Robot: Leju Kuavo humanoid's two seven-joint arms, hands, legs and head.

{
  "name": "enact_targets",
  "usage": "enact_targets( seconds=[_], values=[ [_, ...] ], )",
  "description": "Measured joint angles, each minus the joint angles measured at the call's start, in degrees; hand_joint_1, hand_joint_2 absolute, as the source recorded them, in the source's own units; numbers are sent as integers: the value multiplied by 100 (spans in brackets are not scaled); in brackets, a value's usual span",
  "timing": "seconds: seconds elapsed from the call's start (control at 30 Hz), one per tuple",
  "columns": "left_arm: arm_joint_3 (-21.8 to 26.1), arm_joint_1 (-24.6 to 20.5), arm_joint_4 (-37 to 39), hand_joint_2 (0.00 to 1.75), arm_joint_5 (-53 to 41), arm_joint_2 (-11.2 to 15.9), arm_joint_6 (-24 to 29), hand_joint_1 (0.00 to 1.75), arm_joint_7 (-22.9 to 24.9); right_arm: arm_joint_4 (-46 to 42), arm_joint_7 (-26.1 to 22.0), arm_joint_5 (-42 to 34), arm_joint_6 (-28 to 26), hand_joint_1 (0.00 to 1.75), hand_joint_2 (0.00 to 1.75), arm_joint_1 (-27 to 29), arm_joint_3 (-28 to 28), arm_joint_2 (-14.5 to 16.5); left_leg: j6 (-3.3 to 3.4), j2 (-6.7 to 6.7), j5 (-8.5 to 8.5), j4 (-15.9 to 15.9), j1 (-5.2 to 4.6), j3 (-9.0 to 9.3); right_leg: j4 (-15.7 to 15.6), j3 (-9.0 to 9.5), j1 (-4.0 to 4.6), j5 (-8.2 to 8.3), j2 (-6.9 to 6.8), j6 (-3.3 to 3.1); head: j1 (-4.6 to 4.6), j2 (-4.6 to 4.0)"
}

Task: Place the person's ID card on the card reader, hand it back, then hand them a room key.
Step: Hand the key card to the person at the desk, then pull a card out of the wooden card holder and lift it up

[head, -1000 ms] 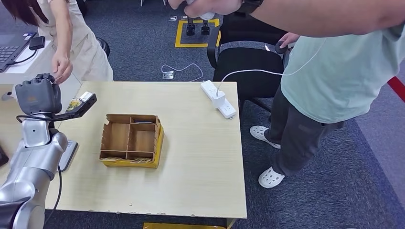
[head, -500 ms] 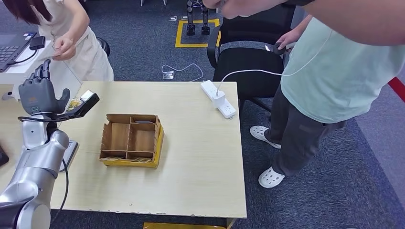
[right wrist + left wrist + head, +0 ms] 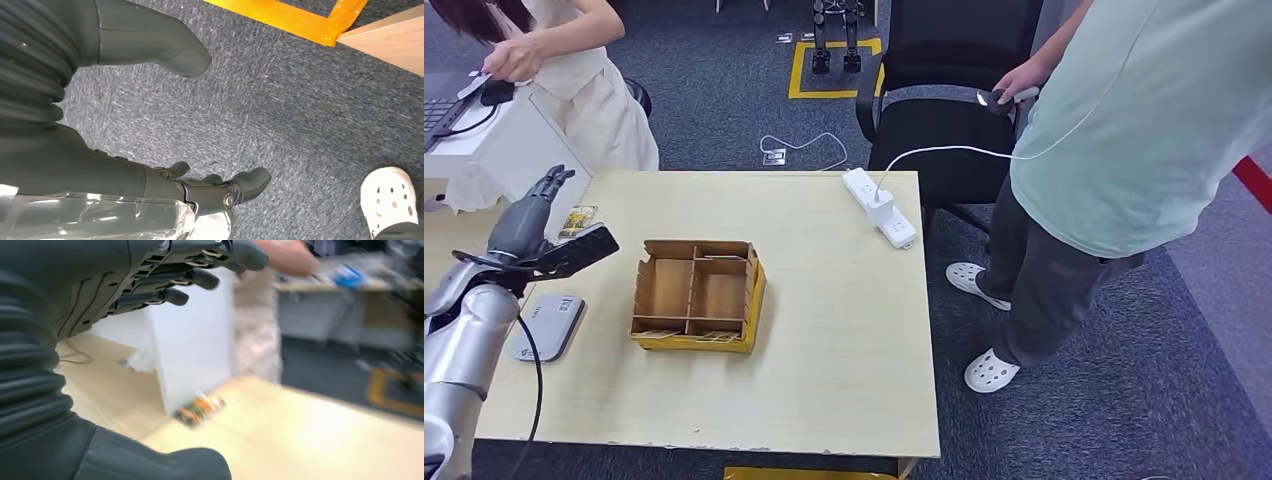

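Left hand [image 3: 529, 222] hovers over the table's [image 3: 844, 330] left end, fingers spread, holding nothing. The left wrist view catches a blurred person's hand [image 3: 290, 257] beyond its fingertips. The right wrist view has the right hand [image 3: 200, 192] hanging empty, fingers loosely apart, above carpet. The card reader [image 3: 548, 326] lies flat, long axis running toward the far edge, beside the wooden organizer [image 3: 696, 295].

You get even, bright overhead light in the head view, sharp across the bench [image 3: 824, 330], with only soft, short shadows beside the cardboard organiser [image 3: 696, 295]. Your left wrist view is heavily smeared: the left hand [image 3: 100, 305] is sharp, but everything beyond it is blurred. Your right wrist view is crisp on the carpet [image 3: 280, 100], dimmer near the right hand [image 3: 200, 192].
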Motion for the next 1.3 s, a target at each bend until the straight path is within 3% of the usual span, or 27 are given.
enact_targets(
  seconds=[0.1,0.23,0.37,0.47,0.6,0.7,0.97,1.1,1.3],
  values=[
    [-277,470,-952,175,1052,935,-1067,0,11,4,-31,-16,-2,0,175,49,-50,-28,-5,36,-4,1,8,-5,0,-22,9,7,35,-11,-10,0],
    [-377,862,-2253,175,2202,2140,-1837,0,197,12,-75,-29,-16,0,175,82,-135,-61,-6,9,-4,1,11,-16,-3,-25,11,4,6,-12,-12,0],
    [-408,1424,-3321,175,2417,2991,-1875,0,333,12,-102,-101,-39,0,175,73,-231,-68,-7,9,-4,1,8,-14,-5,-22,9,3,3,-12,-10,0],
    [-442,1961,-4013,175,1894,3289,-1424,0,321,15,-101,-125,-39,0,175,76,-297,-68,-6,4,-4,1,5,-12,-7,-18,6,3,-4,-12,-10,0],
    [-637,2509,-4525,175,991,3270,-797,0,256,19,-102,-152,-39,0,175,85,-351,-67,-6,1,-4,1,3,-10,-6,-15,4,5,-7,-11,-10,0],
    [-897,2696,-4641,175,368,3091,-472,0,206,23,-101,-151,-39,0,175,93,-386,-64,-6,1,-4,1,3,-9,-6,-14,3,5,-7,-11,-12,0],
    [-1923,2722,-4460,175,-1070,1998,421,0,370,26,-85,-120,-45,0,175,88,-452,-47,-4,-10,-2,1,-1,-9,-7,-10,-2,6,-18,-10,-15,0],
    [-2191,2717,-4353,175,-1187,1697,494,0,442,26,-85,-121,-48,0,175,89,-468,-46,-3,-10,-3,2,-2,-9,-7,-10,-3,6,-18,-10,-15,0],
    [-2445,2719,-4044,175,-1959,1201,1030,0,1019,28,-93,-166,-58,0,175,101,-503,-46,-3,-10,-3,2,-1,-8,-7,-10,-3,6,-18,-10,-15,0]
  ],
)
